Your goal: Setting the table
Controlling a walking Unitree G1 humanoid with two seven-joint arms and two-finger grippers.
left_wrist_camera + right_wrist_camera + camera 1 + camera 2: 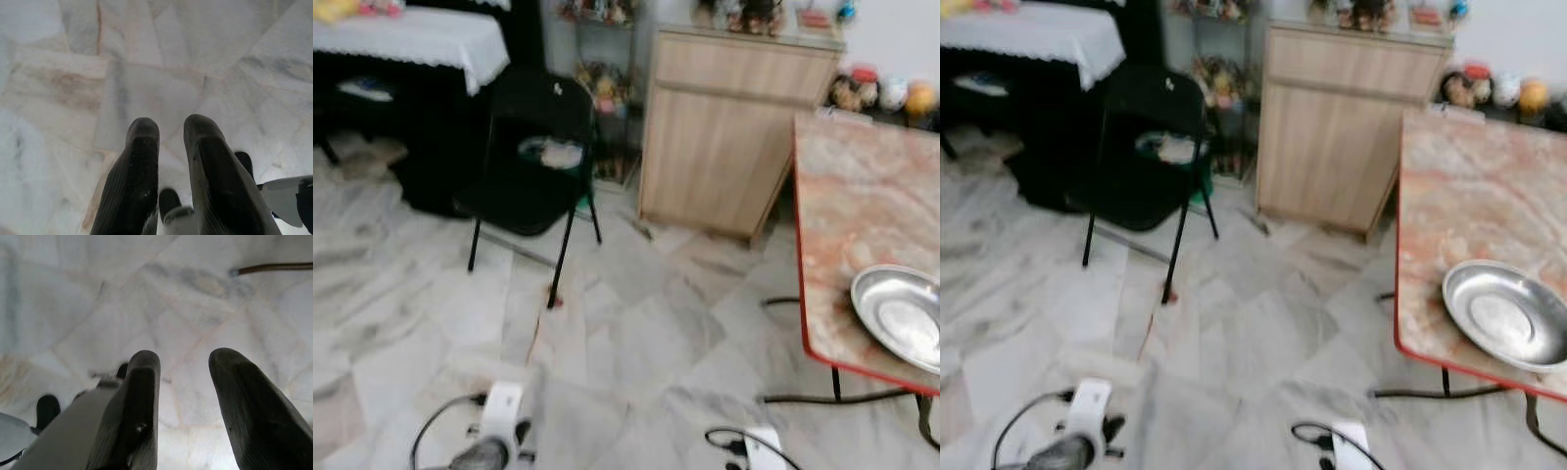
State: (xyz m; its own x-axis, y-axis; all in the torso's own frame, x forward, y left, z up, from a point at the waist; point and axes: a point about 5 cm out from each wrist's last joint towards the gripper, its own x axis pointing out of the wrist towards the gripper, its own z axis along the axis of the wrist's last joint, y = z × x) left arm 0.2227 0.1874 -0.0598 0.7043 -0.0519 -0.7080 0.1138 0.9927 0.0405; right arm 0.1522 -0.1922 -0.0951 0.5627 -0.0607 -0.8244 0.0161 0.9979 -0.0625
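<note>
Hanging low over the marble floor (636,343), the left gripper (168,132) points down with its two black fingers a narrow gap apart and nothing between them, while the right gripper (183,364) hangs likewise with a wider gap, also empty. Ahead and to the robot's right stands the table (862,186), a pinkish marbled top with a red edge, and near its front edge lies a shallow metal plate (1508,315), round, so with no long axis to line up with. The plate lies up and to the right of both grippers, well apart from each; the right arm is the nearer, so I judge it the likelier one to reach. Farther off stand a black folding chair (533,147) and a wooden cabinet (729,127) against the wall.
</note>
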